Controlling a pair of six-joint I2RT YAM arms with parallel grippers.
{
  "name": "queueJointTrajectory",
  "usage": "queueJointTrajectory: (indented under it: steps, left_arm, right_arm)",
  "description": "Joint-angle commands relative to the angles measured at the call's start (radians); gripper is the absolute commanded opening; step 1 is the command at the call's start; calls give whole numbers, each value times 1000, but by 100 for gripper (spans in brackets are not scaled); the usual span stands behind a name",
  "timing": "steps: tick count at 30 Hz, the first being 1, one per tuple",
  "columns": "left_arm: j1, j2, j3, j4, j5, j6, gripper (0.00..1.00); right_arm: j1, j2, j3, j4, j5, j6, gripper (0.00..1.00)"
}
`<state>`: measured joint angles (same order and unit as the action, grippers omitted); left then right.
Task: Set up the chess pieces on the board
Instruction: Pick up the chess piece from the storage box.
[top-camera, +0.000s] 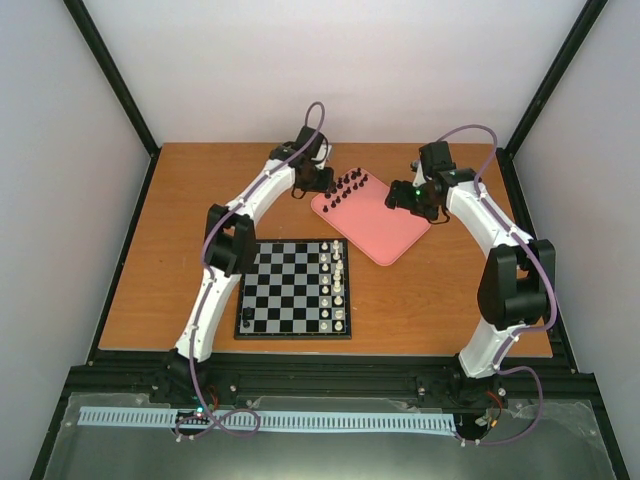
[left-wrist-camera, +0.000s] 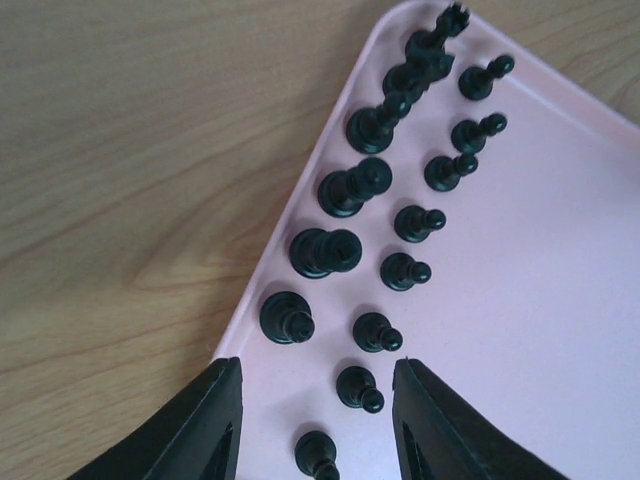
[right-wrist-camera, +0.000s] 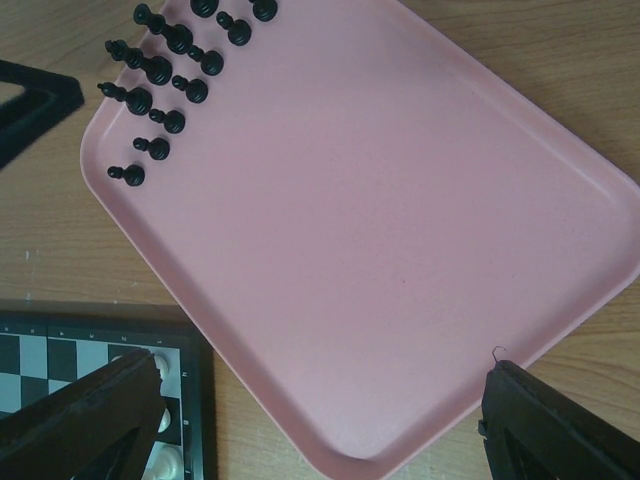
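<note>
Several tiny black chess pieces (top-camera: 350, 183) stand in two rows at the far left corner of a pink tray (top-camera: 385, 225). My left gripper (top-camera: 325, 180) hovers over that corner. In the left wrist view its jaws (left-wrist-camera: 318, 375) stand partly apart, open, with a black pawn (left-wrist-camera: 360, 387) between them, near the right finger and untouched. My right gripper (top-camera: 400, 197) is wide open above the tray's (right-wrist-camera: 380, 220) bare near corner and holds nothing. The board (top-camera: 295, 287) lies in front of the tray, with two black pieces (top-camera: 247, 320) at its near left corner.
White pieces (top-camera: 337, 285) fill the two right-hand columns of the board. In the right wrist view the board's corner (right-wrist-camera: 60, 360) shows at lower left and the black pieces (right-wrist-camera: 160, 70) at upper left. The brown table (top-camera: 450, 290) ends at black frame rails.
</note>
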<state>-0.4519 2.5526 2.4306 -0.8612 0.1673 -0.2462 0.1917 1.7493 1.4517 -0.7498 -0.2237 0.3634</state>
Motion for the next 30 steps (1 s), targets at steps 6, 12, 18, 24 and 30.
queueJointTrajectory:
  steps: [6,12,18,24,30]
  left_arm:
    - [-18,35,44,18,-5,4,43]
    - [-19,47,43,11,-19,-2,39]
    - [-24,56,49,27,-46,-10,33]
    - [-28,82,76,34,-45,-16,26]
    - [-32,97,83,37,-53,-19,28]
  right_arm:
    - [-15,10,1,10,-14,-3,100]
    - [-18,15,-1,9,-22,-6,100]
    - [-20,18,1,7,-31,-9,100]
    - [-21,24,7,5,-37,-14,100]
    - [-24,27,12,4,-39,-17,100]
